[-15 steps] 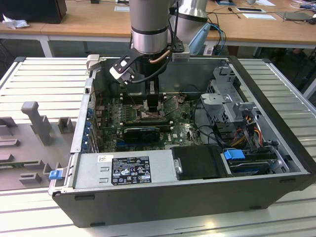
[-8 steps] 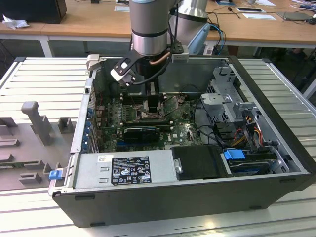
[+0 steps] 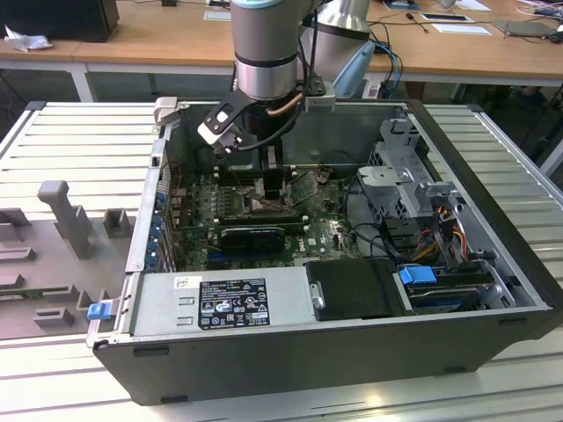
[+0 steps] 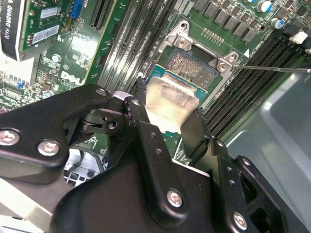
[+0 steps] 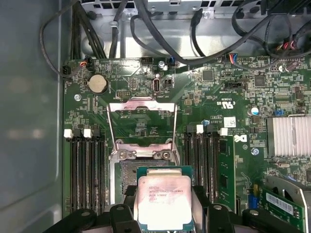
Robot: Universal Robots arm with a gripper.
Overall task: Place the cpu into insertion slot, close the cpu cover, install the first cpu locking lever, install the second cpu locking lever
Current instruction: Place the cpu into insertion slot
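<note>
**CPU (image 5: 163, 201) held over the open socket (image 4: 190, 65)**

The jaws are closed on opposite edges of the CPU, which hangs close above the socket, not yet seated; the cover (image 5: 141, 103) stands swung open (clear of the path). Good placement likely needs the CPU square to the socket, a level descent, no pressing

cpu (image 5: 163, 196) in gripper (image 5: 164, 218), over insertion slot (image 4: 192, 63), cpu cover (image 5: 141, 102) adj.
</note>
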